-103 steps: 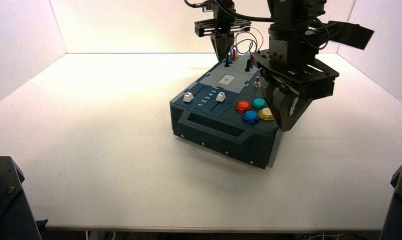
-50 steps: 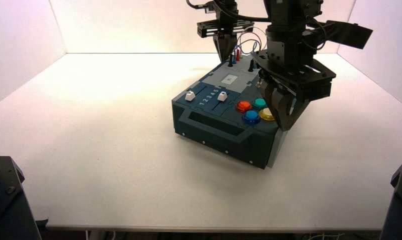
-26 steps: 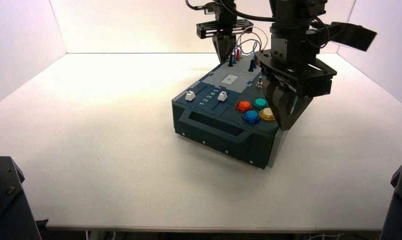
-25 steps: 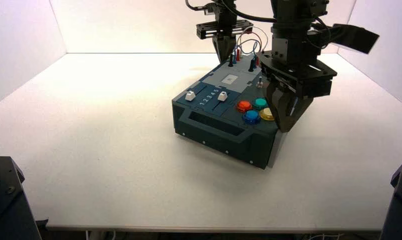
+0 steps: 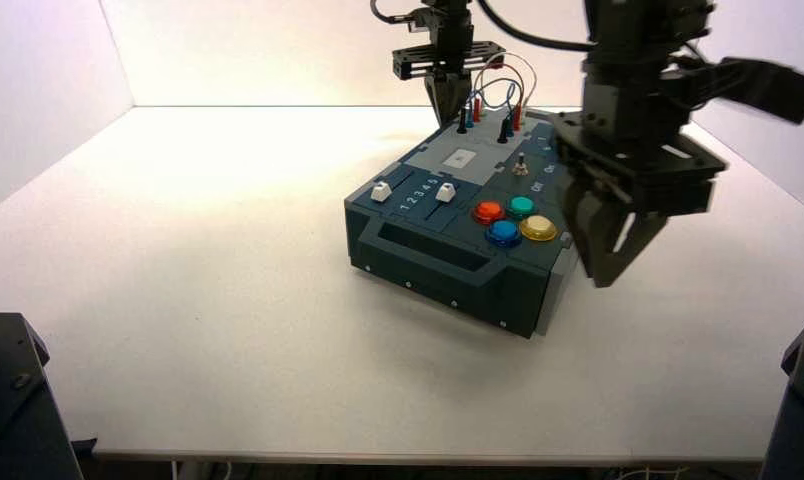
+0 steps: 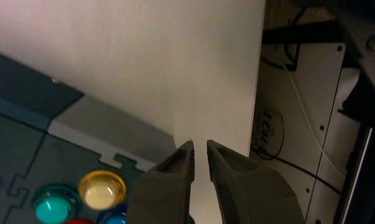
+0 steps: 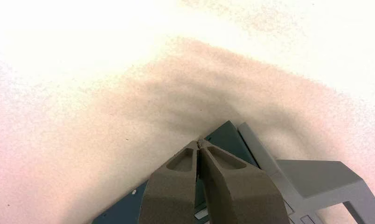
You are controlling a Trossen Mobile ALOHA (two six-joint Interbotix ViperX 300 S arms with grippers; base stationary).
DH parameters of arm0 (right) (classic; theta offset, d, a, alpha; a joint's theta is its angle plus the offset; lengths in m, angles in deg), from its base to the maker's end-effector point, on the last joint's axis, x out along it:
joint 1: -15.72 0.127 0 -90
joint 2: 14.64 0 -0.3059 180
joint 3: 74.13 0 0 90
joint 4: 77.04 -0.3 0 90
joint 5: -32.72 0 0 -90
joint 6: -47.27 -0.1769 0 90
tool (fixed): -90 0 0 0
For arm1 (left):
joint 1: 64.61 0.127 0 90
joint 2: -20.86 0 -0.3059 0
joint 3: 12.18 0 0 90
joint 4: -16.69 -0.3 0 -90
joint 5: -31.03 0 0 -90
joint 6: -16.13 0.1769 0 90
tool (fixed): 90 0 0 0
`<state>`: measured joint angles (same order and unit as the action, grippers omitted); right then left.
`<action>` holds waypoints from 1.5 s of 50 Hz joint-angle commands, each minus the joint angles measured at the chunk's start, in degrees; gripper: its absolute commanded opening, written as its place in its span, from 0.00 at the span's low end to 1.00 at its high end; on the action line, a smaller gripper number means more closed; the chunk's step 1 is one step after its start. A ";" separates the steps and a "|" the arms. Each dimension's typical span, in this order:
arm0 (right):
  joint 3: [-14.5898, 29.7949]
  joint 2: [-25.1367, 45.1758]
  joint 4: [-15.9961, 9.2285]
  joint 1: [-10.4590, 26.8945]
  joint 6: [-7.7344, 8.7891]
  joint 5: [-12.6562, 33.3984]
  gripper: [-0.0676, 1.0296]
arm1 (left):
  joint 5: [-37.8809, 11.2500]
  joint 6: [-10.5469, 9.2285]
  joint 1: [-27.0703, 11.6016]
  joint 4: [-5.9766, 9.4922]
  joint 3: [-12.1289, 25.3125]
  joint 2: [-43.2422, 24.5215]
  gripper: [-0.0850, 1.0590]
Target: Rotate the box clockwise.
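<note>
The dark blue-grey box (image 5: 430, 262) stands skewed on the white table, with its coloured buttons toward the front and its looped wires (image 5: 498, 85) at the back. My left gripper (image 5: 611, 272) hangs on the right of the high view, just off the box's grey side next to the yellow button (image 5: 537, 228). It is open by a narrow gap and holds nothing. In its wrist view the left gripper (image 6: 200, 143) is beside the box's grey edge (image 6: 97, 130). My right gripper (image 5: 446, 112) is shut, its tips at the box's far corner (image 7: 225, 133). I cannot tell whether the right gripper (image 7: 198, 142) touches that corner.
White walls close off the table's left, back and right. Black stands (image 5: 8, 400) occupy the two near corners. The table's edge and a white frame with cables (image 6: 293, 140) lie past the left gripper. A silver toggle switch (image 5: 520, 163) sticks up from the box's top.
My left gripper has swung off the box's near right corner toward the right, uncovering the yellow button. The box and the right gripper have stayed in place.
</note>
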<state>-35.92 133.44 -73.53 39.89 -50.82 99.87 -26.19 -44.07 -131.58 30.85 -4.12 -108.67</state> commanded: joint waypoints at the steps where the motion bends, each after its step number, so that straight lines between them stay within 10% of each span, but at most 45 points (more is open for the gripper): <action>1: 0.18 -0.79 0.26 -1.76 -0.09 0.88 0.04 | 0.09 0.35 -0.09 0.18 1.93 0.70 0.23; 75: -0.09 -5.27 0.44 -4.31 0.44 4.22 0.04 | -4.22 0.44 8.79 -0.62 2.11 -2.99 0.19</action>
<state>-36.27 132.12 -73.44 36.90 -50.64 103.12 -30.32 -43.98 -126.66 30.93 -1.57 -112.63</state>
